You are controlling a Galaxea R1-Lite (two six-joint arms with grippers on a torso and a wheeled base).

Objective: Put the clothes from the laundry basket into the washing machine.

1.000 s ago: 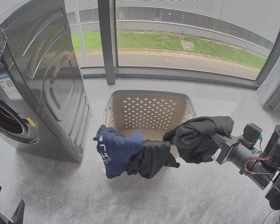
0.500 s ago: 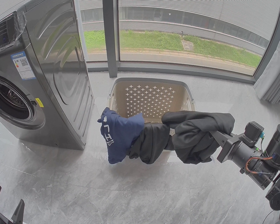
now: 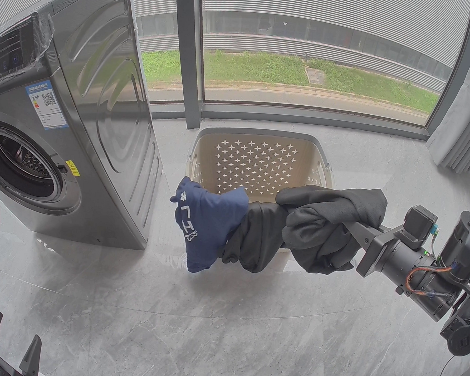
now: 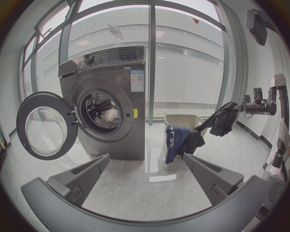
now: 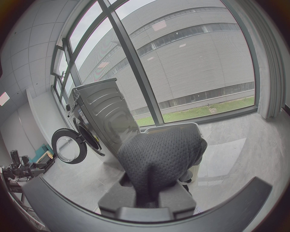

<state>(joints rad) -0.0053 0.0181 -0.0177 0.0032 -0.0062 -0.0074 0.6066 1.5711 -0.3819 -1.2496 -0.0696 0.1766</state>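
Observation:
My right gripper (image 3: 355, 227) is shut on a dark grey garment (image 3: 322, 223), held in the air at the front of the beige laundry basket (image 3: 262, 136). A black garment (image 3: 256, 234) and a navy blue shirt (image 3: 206, 221) with white print hang over the basket's front rim, stretched towards the washing machine (image 3: 90, 135). In the right wrist view the grey garment (image 5: 163, 157) bulges out between the gripper's (image 5: 148, 193) fingers. The machine's drum (image 4: 102, 110) stands open, its round door (image 4: 45, 125) swung aside. My left gripper (image 4: 145, 160) is open and holds nothing, well above the floor and facing the machine.
A tall window with a dark post (image 3: 187, 56) runs behind the basket. A grey curtain (image 3: 466, 121) hangs at the far right. Bare grey tiled floor (image 3: 211, 321) lies between me, the machine and the basket.
The head view has shifted, bringing more of the machine's front and drum into sight. The right gripper still holds the bundle, which hangs much as before over the basket's front.

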